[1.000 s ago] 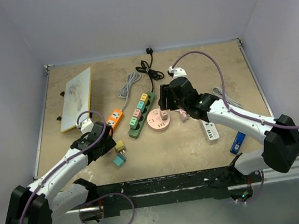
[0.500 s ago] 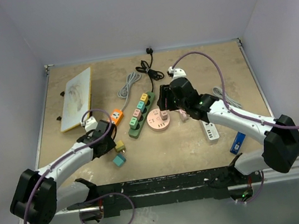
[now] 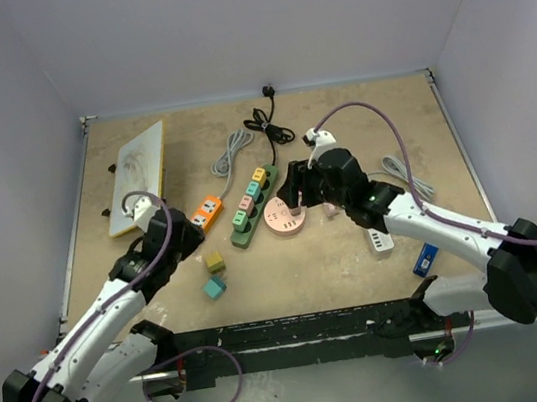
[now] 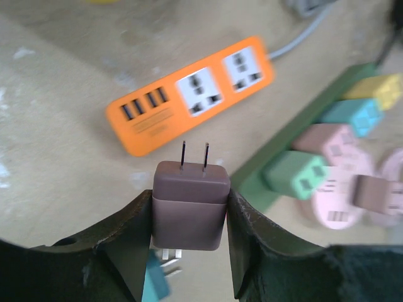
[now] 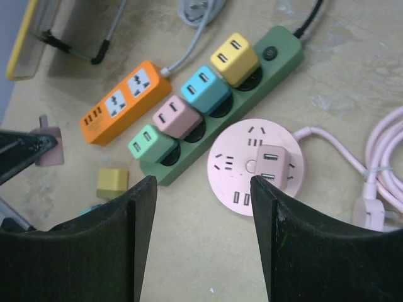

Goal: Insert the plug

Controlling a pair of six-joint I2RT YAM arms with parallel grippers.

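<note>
From above, the left gripper point(image 3: 181, 236) hovers over the table point(image 3: 289, 269) just beside the near end of the orange power strip point(image 3: 205, 210); what it holds is too small to make out here. An olive cube adapter point(image 3: 215, 262) and a teal adapter point(image 3: 214, 287) lie near it on the table. The right gripper point(image 3: 293, 197) hangs over the pink round socket hub point(image 3: 283, 224), which lies beside the green power strip point(image 3: 254, 206); a white power strip point(image 3: 379, 237) lies under the right forearm.

In the left wrist view, the left gripper point(image 4: 190, 204) is clamped on a brown plug point(image 4: 190, 204), its jaws pressing the plug's two sides; the plug's two flat prongs point(image 4: 194, 154) point away from the camera towards the orange power strip point(image 4: 189, 94), clear of it and touching nothing; the green power strip point(image 4: 252, 179) runs off to the right, carrying coloured adapters.

In the right wrist view, the right gripper point(image 5: 201, 185) has its jaws spread wide with nothing between them; it hovers above the pink round socket hub point(image 5: 227, 167), where a pink adapter point(image 5: 272, 163) sits plugged in; the green power strip point(image 5: 277, 53) holds yellow point(image 5: 234, 58), blue point(image 5: 204, 91), pink point(image 5: 176, 116) and green point(image 5: 151, 143) adapters in a row; the orange power strip point(image 5: 123, 110) lies beyond it, and the brown plug point(image 5: 47, 146) shows at the left edge.
</note>
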